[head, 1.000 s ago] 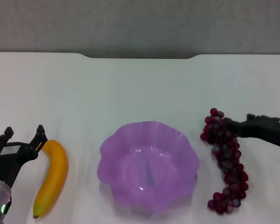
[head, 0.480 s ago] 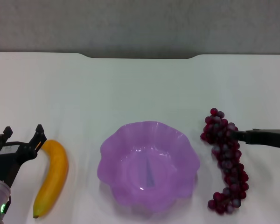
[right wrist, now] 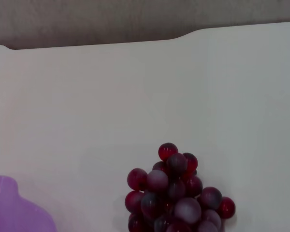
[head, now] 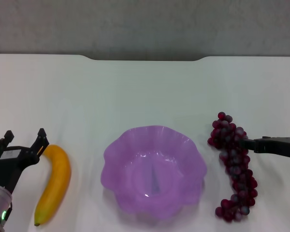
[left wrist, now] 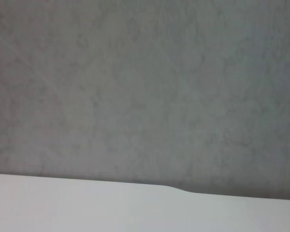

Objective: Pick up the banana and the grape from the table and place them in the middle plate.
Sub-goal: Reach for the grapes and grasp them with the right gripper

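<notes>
Reaching in from the right edge, my right fingers point(head: 245, 142) sit at the upper part of the grape point(head: 232, 166), touching the bunch on its right side; whether they are apart or together I cannot tell, since only one dark bar shows. The grape lies lengthwise on the white worktop point(head: 135, 92), just to the right of the middle plate point(head: 121, 150), running from far to near. From my right wrist, the far end of the bunch point(right wrist: 176, 195) shows close up, with a purple bit of the plate rim point(right wrist: 14, 212) beside it.

My left fingers point(head: 21, 140) stand apart at the near left of the worktop, the right-hand one touching or almost touching the far end of the banana point(head: 54, 183). The banana lies flat, left of the plate and apart from it, its dark tip pointing near. My left wrist view shows only grey wall and a strip of the worktop's far edge point(left wrist: 87, 208).
</notes>
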Robot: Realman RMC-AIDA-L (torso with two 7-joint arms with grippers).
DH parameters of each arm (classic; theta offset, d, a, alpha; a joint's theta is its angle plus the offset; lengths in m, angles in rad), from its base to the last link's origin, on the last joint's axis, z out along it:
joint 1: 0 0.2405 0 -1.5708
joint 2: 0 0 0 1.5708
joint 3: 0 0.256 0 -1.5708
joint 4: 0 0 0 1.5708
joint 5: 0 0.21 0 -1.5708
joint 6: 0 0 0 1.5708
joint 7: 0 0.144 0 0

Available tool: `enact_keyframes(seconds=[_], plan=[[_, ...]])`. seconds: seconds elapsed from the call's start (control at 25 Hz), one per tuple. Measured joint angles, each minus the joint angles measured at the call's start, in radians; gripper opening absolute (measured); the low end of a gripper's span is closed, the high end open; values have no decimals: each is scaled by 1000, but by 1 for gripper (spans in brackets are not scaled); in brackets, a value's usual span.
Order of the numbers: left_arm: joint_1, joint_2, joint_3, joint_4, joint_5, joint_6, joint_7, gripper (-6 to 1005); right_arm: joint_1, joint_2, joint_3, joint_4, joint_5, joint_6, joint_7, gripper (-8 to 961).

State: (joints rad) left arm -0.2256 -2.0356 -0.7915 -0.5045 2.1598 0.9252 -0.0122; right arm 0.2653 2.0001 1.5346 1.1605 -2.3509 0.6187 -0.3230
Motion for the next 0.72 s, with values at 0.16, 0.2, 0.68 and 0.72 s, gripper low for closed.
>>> enact_keyframes(seconds=[0.16, 0.2, 0.68, 0.72], plan=[[-5, -1, 0, 0, 1, 0, 0, 890, 6, -1, -3, -18, -4, -15, -1, 725], [-5, -1, 0, 0, 2, 0, 0, 890, 10, -1, -3, -30, -4, -22, -5, 725], [-5, -3, 0, 0, 5, 0, 0, 890, 60, 2, -64, -105, 7, -124, -50, 725], [-5, -3, 0, 0, 5, 0, 0, 890, 62, 2, -68, -106, 10, -124, -50, 725]])
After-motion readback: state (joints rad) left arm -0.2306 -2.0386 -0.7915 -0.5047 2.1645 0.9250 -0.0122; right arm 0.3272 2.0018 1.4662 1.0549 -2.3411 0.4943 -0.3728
